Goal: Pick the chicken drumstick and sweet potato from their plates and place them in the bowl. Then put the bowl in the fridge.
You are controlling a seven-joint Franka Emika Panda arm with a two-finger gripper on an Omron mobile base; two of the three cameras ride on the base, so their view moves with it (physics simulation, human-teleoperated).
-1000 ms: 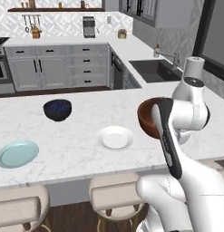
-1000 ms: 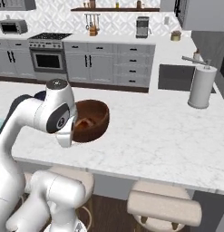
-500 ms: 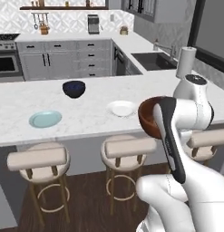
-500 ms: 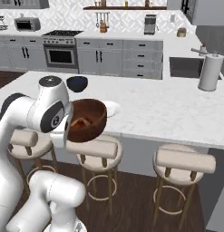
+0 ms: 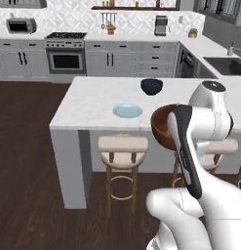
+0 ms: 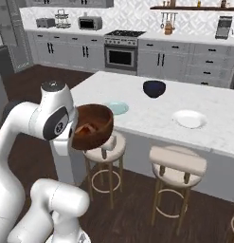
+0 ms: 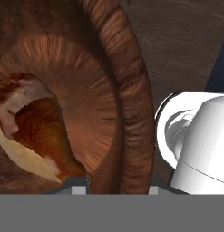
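Home kitchen, marble island (image 5: 88, 100) with stools (image 6: 177, 161), stove (image 5: 66, 49), grey cabinets (image 6: 66, 52), probably a microwave (image 6: 90, 22)

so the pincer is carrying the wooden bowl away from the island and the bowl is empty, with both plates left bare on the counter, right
Not quite: the bowl is not empty. The hand view shows the drumstick lying inside it, on a pale piece that may be the sweet potato. The rest holds: the bowl is held off the island, and the right base view shows the teal plate and white plate bare on the counter.

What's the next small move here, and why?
Probably keep carrying toward the fridge, bowl level: the gripper is shut on its rim, it's off the counter, and the chicken drumstick and sweet potato are inside.
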